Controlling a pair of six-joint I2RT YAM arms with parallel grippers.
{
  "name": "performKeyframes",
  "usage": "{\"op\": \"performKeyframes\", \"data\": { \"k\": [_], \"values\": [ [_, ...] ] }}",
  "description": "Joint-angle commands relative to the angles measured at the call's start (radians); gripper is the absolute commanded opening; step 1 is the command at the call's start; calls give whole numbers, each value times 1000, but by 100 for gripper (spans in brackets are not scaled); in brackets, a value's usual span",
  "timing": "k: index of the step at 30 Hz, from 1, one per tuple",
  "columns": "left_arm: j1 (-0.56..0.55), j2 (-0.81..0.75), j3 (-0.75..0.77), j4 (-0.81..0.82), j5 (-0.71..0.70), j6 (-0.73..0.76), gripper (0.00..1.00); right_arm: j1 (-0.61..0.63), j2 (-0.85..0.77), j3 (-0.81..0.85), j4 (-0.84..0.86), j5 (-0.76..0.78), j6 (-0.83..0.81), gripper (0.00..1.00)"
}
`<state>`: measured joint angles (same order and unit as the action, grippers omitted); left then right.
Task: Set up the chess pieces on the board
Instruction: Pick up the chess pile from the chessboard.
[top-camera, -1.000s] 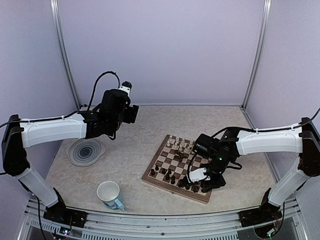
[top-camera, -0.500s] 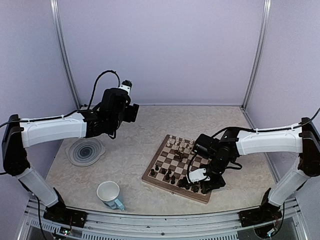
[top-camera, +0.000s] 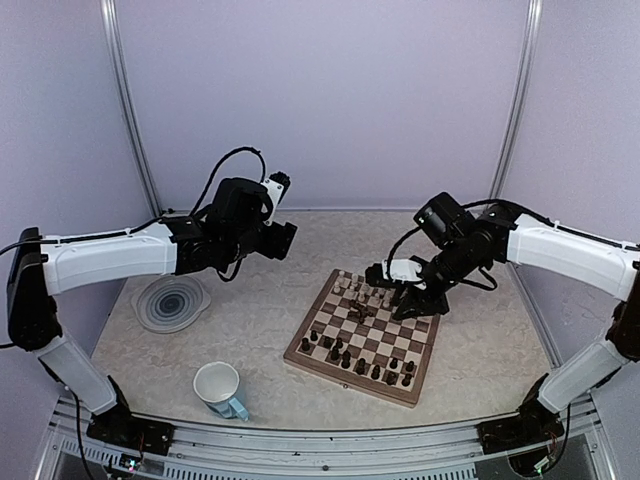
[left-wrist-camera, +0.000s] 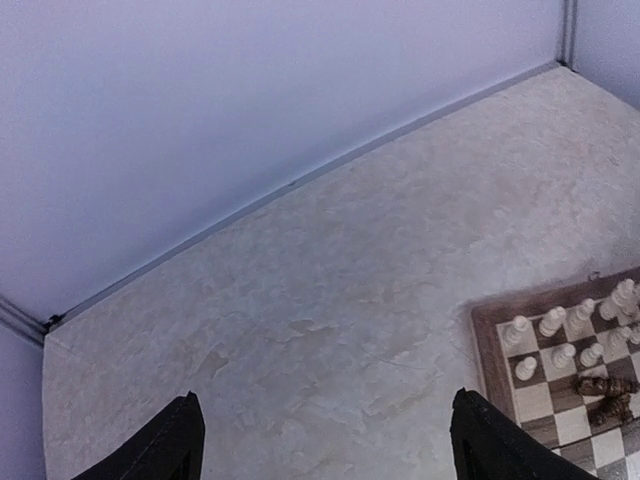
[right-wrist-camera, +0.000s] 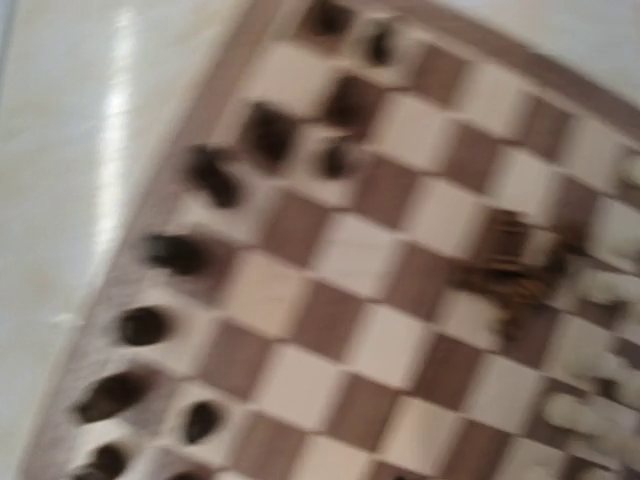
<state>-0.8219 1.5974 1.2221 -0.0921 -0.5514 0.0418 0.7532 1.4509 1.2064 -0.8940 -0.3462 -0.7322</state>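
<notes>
The board (top-camera: 322, 343) lies right of the table's centre. Dark chess pieces (top-camera: 345, 355) stand along its near side and white ones (top-camera: 362, 291) along its far side. Two dark pieces (top-camera: 358, 312) lie toppled near the middle. My right gripper (top-camera: 408, 298) hangs above the board's far right part. Its wrist view is blurred and shows the board (right-wrist-camera: 340, 260), dark pieces (right-wrist-camera: 175, 255) and white pieces (right-wrist-camera: 590, 290), but no fingers. My left gripper (top-camera: 285, 241) is raised left of the board. It is open and empty (left-wrist-camera: 325, 400) over bare table, with the board's corner (left-wrist-camera: 490, 345) at the right.
A round grey swirl-patterned plate (top-camera: 172, 301) lies at the left. A white mug (top-camera: 218, 388) with a blue handle stands near the front edge. Pale walls and metal posts close in the table on three sides.
My right gripper has lifted from the dark pieces at the board's near right edge and swung to its far right side. My left gripper has shifted a little to the right.
</notes>
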Motion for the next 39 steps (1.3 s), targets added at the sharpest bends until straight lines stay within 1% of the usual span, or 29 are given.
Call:
{"op": "performKeyframes", "data": {
  "k": [1,6,11,15,20,33,36,39],
  "values": [
    [-20,-30,51,-83,292,13,83,-58,62,3,127,-20,61,29],
    [-3,-25,60,-89,385,-15,83,-59,171,3,234,48,90,27],
    [16,-20,45,-66,379,-37,84,-58,255,40,285,85,116,27],
    [41,-34,25,-39,396,-66,84,-58,320,74,282,103,123,28],
    [46,-33,27,-47,407,-66,83,-58,379,96,291,126,135,27],
    [46,-21,29,-52,413,-69,82,-59,460,115,307,138,139,28],
    [48,-15,32,-57,415,-67,82,-59,471,112,319,136,138,25],
    [49,-13,33,-59,417,-68,82,-58,479,113,326,127,138,19]
  ]
}}
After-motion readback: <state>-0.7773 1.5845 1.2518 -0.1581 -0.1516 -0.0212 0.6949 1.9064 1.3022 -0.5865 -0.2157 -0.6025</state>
